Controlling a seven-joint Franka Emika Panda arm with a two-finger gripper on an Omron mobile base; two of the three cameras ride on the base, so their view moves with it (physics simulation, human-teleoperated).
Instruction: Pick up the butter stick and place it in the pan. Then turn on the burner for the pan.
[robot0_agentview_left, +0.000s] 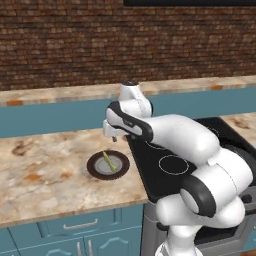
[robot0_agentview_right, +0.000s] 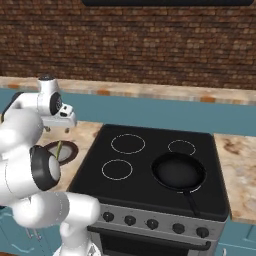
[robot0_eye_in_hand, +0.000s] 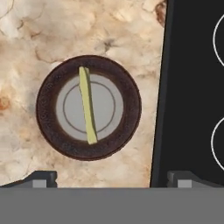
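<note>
I hold the gripper (robot0_eye_in_hand: 112, 178) spread wide, empty, above the butter stick (robot0_eye_in_hand: 88, 106), which lies across the plate (robot0_eye_in_hand: 48, 127) near the counter's stove-side edge. The pan (robot0_agentview_right: 178, 172) waits on the cooktop's front-right ring.

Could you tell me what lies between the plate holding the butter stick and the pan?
In the right base view, the plate with the butter stick and the pan are separated by counter, then bare cooktop with empty rings.

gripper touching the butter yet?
Apart. In the hand view the two fingertips sit wide at the bottom edge, and the butter lies untouched across the plate beyond them, with bare counter between.
</note>
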